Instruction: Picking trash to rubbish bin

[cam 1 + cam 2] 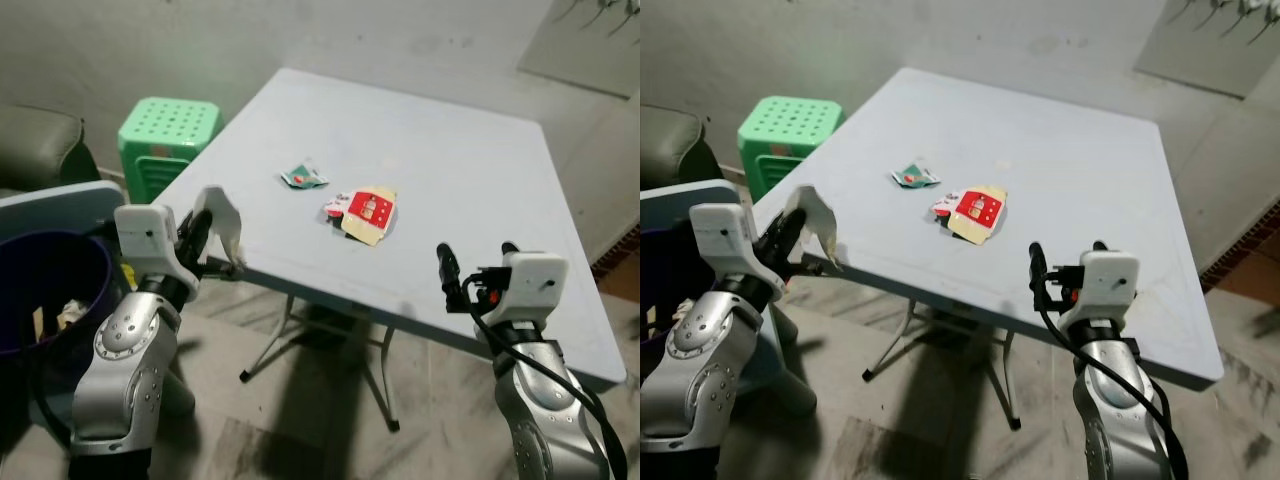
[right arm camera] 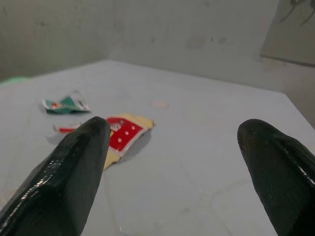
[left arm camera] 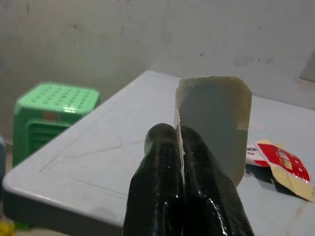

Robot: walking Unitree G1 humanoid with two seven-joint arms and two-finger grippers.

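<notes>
Left gripper (image 1: 205,235) pinching a white scrap of card (image 1: 224,222) at the grey table (image 1: 470,170) edge

Red-and-cream wrapper (image 1: 366,212) lies around 11 o'clock from the wide-open right gripper (image 1: 476,262); purple bin (image 1: 45,275) beside left arm.

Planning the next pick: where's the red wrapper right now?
The red wrapper lies near the table's middle, just right of the green wrapper, ahead of the open right gripper.

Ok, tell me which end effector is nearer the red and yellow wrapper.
Right, though only narrowly. The right end effector sits open at the table's near edge, facing the red and yellow wrapper; the left end effector holds white trash off the left edge.
</notes>
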